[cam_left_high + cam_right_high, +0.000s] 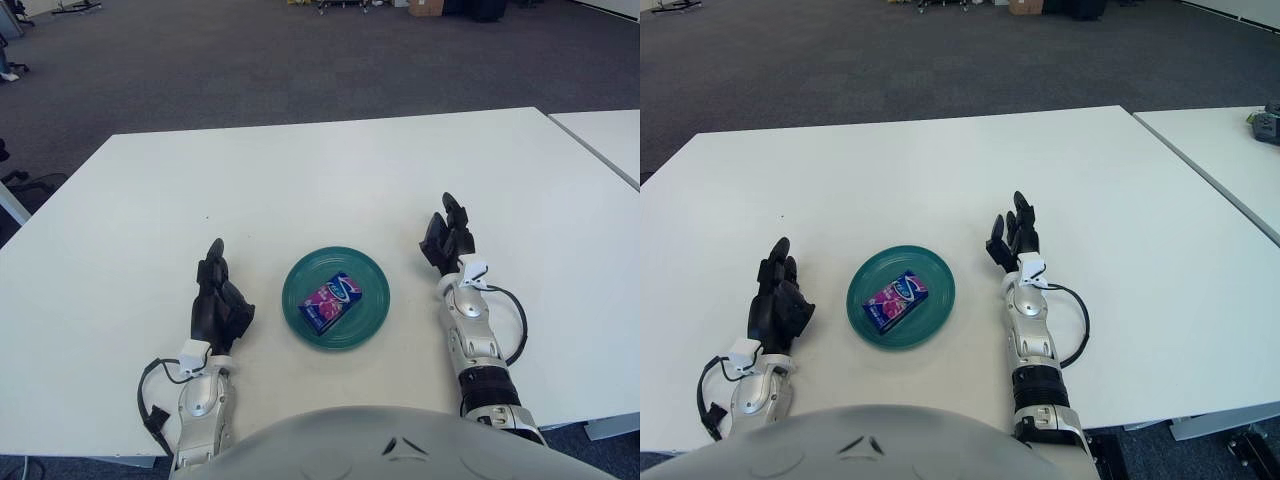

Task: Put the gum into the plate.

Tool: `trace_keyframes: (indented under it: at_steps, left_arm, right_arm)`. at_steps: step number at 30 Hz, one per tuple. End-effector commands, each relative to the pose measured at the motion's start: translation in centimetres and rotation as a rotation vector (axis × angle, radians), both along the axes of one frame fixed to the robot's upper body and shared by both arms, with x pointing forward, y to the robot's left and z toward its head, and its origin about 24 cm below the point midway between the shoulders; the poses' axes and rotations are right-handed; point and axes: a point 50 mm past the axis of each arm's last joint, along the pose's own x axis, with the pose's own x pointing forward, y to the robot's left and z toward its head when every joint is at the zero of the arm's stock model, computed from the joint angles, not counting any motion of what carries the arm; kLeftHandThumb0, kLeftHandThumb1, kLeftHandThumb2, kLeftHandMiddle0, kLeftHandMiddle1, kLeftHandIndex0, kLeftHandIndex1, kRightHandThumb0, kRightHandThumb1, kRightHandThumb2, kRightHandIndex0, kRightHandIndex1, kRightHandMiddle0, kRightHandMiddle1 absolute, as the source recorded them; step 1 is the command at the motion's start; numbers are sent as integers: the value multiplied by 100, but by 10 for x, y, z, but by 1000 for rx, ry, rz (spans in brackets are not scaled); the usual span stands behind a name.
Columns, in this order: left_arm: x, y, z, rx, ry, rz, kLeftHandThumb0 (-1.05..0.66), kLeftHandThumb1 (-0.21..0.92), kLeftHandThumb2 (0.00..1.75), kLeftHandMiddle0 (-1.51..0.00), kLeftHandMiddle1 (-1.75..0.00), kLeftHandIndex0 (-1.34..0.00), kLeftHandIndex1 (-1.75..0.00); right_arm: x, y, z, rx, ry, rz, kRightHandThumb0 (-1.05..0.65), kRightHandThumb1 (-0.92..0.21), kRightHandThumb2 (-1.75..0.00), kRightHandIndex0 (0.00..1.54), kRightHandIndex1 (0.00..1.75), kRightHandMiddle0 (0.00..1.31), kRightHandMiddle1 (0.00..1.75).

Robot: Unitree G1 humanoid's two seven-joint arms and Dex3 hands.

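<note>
The gum pack (331, 301), pink and blue, lies flat inside the teal plate (369, 278) near the table's front edge. My left hand (219, 300) shows to the left of the plate, fingers extended and holding nothing. To the right of the plate, my right hand (449, 238) points away from me with its fingers relaxed and nothing in them. Neither hand touches the plate or the gum.
The white table (300, 180) stretches far beyond the plate. A second white table (610, 135) stands to the right across a narrow gap. Grey carpet lies behind, with chairs and boxes at the far edge.
</note>
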Motion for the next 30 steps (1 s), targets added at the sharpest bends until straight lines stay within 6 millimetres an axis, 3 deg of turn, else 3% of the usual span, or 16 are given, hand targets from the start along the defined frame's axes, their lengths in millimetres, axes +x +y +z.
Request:
trace_keyframes:
  at_steps: [1, 5, 9, 11, 15, 23, 30]
  left_arm:
    - [0, -2, -1, 1, 21, -27, -105, 92, 102, -1, 0, 0, -19]
    - [0, -4, -1, -2, 27, -46, -105, 92, 103, 0, 0, 0, -14]
    - [0, -6, -1, -4, 28, -58, -105, 92, 104, 0, 0, 0, -12]
    - [1, -7, -2, -6, 26, -71, -105, 92, 104, 0, 0, 0, -11]
    - [2, -8, -2, -6, 25, -83, -105, 92, 105, 0, 0, 0, -6]
    - [4, -12, -1, -13, 21, -96, -105, 92, 102, 0, 0, 0, 0]
    - [5, -13, -1, 1, 11, -122, -105, 92, 100, 0, 0, 0, 0]
  right_arm:
    - [-10, 2, -15, 12, 79, -3, -67, -92, -86, 19, 0, 0, 23]
    - [-11, 1, -15, 12, 79, -3, -67, -92, -86, 19, 0, 0, 23]
    - [-43, 37, -17, -237, 122, 389, -78, -92, -97, 21, 1, 0, 33]
    - [-39, 38, -39, -199, 168, 431, -79, -92, -99, 19, 0, 0, 35]
    - [-43, 32, -51, -139, 157, 443, -78, -92, -100, 13, 0, 0, 34]
    - [-44, 16, -46, -174, 61, 427, -78, -92, -99, 5, 0, 0, 32]
    - [-45, 16, -45, -195, 15, 407, -84, -92, -99, 6, 1, 0, 34]
